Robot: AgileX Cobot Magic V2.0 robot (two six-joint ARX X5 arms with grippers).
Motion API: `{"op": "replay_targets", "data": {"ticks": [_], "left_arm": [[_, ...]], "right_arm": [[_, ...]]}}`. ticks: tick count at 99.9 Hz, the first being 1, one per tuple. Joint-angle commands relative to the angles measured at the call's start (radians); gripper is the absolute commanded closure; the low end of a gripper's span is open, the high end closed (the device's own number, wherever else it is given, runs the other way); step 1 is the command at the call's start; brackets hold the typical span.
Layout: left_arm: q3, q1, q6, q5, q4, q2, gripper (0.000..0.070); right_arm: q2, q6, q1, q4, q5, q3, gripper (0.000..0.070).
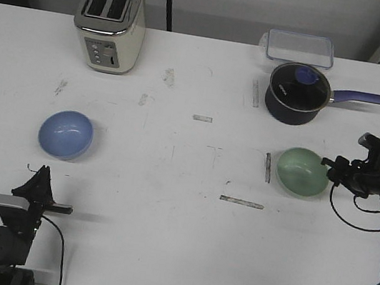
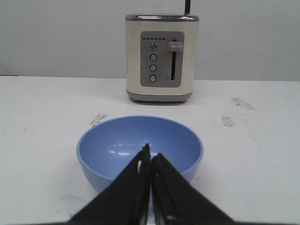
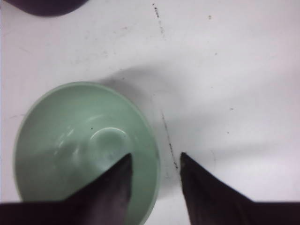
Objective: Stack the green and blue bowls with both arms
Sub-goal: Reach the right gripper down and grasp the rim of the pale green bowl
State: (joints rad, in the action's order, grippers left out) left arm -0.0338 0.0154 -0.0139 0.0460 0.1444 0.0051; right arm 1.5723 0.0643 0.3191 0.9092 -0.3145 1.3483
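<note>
The blue bowl (image 1: 66, 134) sits upright on the left of the white table. My left gripper (image 1: 41, 175) is shut and empty, just short of the bowl's near side and pointing at it; the left wrist view shows its tips (image 2: 151, 152) closed in front of the blue bowl (image 2: 117, 140). The green bowl (image 1: 302, 172) sits upright on the right. My right gripper (image 1: 331, 167) is open at its right rim. In the right wrist view the gripper (image 3: 155, 159) straddles the rim of the green bowl (image 3: 70, 136), one finger over the inside and one outside, not closed.
A cream toaster (image 1: 112, 20) stands at the back left, beyond the blue bowl (image 2: 161, 58). A dark navy saucepan with glass lid (image 1: 297, 93) and long handle stands just behind the green bowl. A clear plastic box (image 1: 300, 48) lies behind it. Tape strips (image 1: 241, 202) mark the table.
</note>
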Motion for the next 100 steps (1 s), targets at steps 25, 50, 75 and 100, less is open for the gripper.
{"op": "replay_targets", "data": {"ticks": [25, 50, 75, 100], "left_arm": [[0.021, 0.0, -0.005, -0.005, 0.013, -0.002, 0.0697], [0.021, 0.0, -0.005, -0.005, 0.013, -0.002, 0.0697], [0.021, 0.0, -0.005, -0.005, 0.014, -0.002, 0.0697], [0.021, 0.0, -0.005, -0.005, 0.014, -0.002, 0.0697]], "right_arm": [[0.04, -0.016, 0.003, -0.011, -0.002, 0.0, 0.0301], [0.116, -0.012, -0.02, -0.034, -0.001, -0.003, 0.0308], [0.167, -0.008, -0.048, -0.046, 0.001, -0.007, 0.0477], [0.163, 0.003, -0.051, -0.047, 0.0, -0.008, 0.0696]]}}
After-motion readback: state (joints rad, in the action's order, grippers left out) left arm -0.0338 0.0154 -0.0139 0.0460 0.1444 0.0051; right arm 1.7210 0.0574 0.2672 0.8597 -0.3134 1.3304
